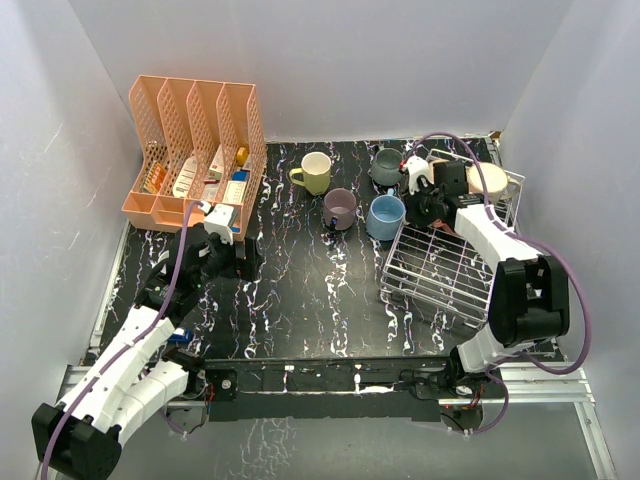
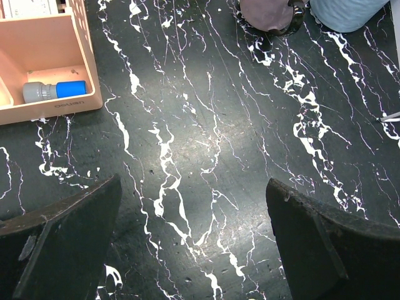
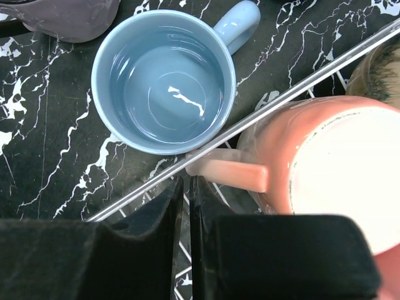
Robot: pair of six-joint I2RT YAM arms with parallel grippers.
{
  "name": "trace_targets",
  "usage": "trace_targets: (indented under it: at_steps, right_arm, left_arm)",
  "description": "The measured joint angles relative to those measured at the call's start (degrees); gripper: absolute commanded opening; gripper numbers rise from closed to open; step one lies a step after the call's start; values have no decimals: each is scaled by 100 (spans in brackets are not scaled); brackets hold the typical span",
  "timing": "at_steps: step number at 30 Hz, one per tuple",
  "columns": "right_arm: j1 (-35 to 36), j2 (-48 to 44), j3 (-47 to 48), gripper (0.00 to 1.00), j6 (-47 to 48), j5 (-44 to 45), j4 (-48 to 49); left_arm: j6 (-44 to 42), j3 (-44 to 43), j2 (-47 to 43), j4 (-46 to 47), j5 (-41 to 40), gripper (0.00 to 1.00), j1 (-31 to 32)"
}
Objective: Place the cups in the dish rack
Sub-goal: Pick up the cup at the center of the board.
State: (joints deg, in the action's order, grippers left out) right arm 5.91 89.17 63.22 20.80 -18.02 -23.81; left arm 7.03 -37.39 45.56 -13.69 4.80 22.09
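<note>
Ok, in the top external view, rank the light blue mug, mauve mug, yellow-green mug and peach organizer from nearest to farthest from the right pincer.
1. Light blue mug, just left of the right pincer, beside the dish rack.
2. Mauve mug, further left, mid-table.
3. Yellow-green mug, left and toward the back.
4. Peach organizer, far-left back corner.

Remote view, as I am reading it: the tabletop (image 2: 206, 156) is showing a smooth, black marble-look finish with a soft sheen. The light blue cup (image 3: 164, 84) and pink cup (image 3: 275, 144) are gleaming as glossy glazed ceramic. The dish rack (image 1: 440, 265) is appearing as thin bright metal wire, and the organizer (image 1: 195, 140) as matt peach plastic.
</note>
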Motion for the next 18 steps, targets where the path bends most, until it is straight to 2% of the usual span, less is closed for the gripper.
trace_targets:
  at_steps: [6,9,14,18]
  right_arm:
    - [0,-568,-68,20,291,-83,-125]
    - [-4,-1084,-68,20,404,-564,-181]
    - [-2,-1381,76,21,479,-2109,-319]
    - [9,-1377,72,24,378,-3692,-365]
  left_arm:
    - [-2,2,0,28,-13,97,0]
    - [-2,2,17,44,-11,97,0]
    - [127,2,157,42,-11,97,0]
    - [706,37,173,142,177,97,0]
